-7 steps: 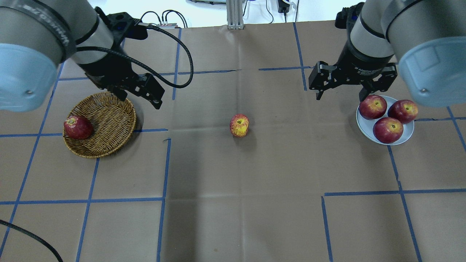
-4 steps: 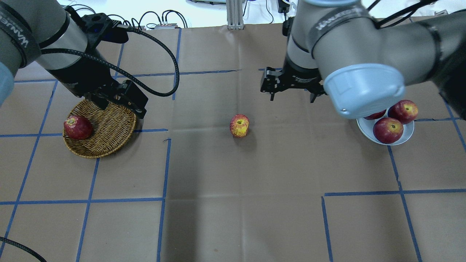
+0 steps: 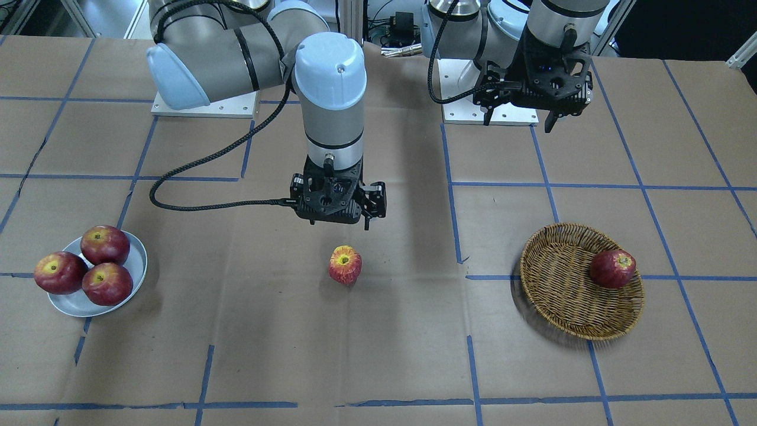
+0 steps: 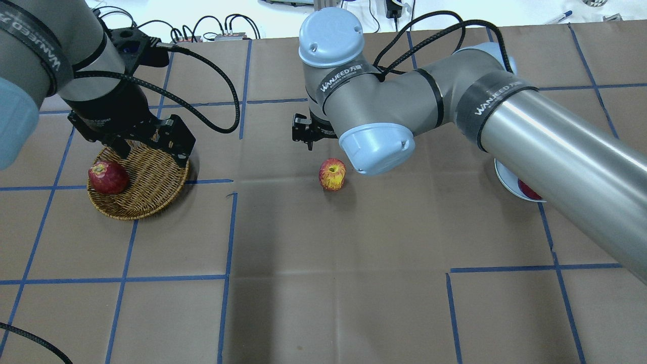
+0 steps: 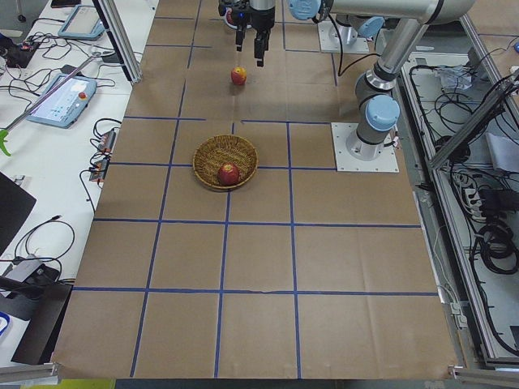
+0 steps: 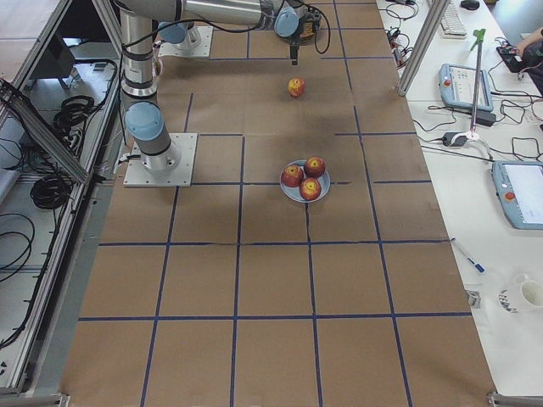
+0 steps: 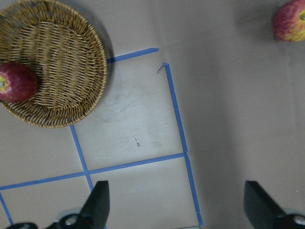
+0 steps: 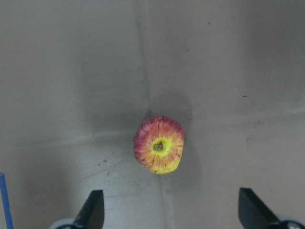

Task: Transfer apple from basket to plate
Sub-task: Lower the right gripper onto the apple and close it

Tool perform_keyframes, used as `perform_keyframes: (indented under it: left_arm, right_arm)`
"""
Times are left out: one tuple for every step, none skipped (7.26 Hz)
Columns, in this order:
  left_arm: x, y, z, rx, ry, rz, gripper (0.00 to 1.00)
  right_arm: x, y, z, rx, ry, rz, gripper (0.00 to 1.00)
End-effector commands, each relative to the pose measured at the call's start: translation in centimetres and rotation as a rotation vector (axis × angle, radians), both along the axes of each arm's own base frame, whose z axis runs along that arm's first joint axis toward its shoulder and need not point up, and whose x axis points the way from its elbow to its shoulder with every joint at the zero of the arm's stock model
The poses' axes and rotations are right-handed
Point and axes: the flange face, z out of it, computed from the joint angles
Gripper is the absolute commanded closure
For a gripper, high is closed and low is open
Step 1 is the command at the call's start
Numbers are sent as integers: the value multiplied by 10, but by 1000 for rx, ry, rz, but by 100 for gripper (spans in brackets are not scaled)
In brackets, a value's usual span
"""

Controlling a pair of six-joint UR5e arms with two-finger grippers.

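The apple (image 4: 332,174) is out of the basket (image 3: 556,307) and stands on its own near the middle of the tabletop (image 4: 323,303), stem hollow up. It is well apart from both the basket, toward the robot's-left end, and the plate (image 3: 71,309), toward the robot's-right end.

The right gripper (image 3: 338,223) hovers over the apple with its fingers released and spread wide, nothing between them. In the right wrist view the apple sits centred between the two fingers. The left gripper (image 7: 176,191) hangs above the tabletop beside the basket, on the basket's side toward the robot's edge, its fingers also released and empty. A darker apple (image 3: 612,268) lies against the basket's rim.

The step in hand looks like the pick-up for the second leg, from mid-tabletop to the plate. The next move calls for a straight descent until the fingers straddle the apple at its widest part, then a firm squeeze on the rounded sides.

Three dark-red apples (image 3: 97,263) already crowd the plate. The set-down will therefore need the little bare surface left, or the apple may roll off.
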Motion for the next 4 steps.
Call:
perform_keyframes:
  left_arm:
    - [0,-3,-4,-10,2,7,1]
    - [-5,-8,-9,-9,54,-8,1]
    - [-8,-9,-10,-5,76,-64,1]
    - [-8,-6,-7,-6,72,-69,1]
  right_arm:
    - [9,-15,-55,15,6,-3,0]
    - [9,-21,-80,0,25,-1,0]
    - [8,-24,-107,-10,42,7,0]
    - [8,-22,-129,-19,37,14,0]
